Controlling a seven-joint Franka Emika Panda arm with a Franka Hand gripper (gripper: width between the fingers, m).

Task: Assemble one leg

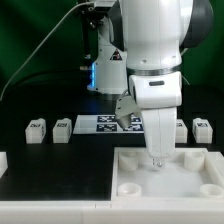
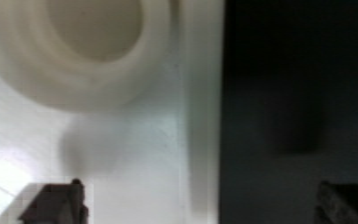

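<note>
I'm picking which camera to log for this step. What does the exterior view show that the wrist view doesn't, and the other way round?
Only the exterior view: the arm, the marker board, and four legs in a row: far-left leg, inner-left leg, inner-right leg, far-right leg. Only the wrist view: a blurred close-up of one round hole in the white panel, and the fingertips spread wide with nothing between. Both: the gripper over the white panel near its edge, and the black table.

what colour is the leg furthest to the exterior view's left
The leg is white, with a black-and-white square pattern on it; clearest in the exterior view.
</note>
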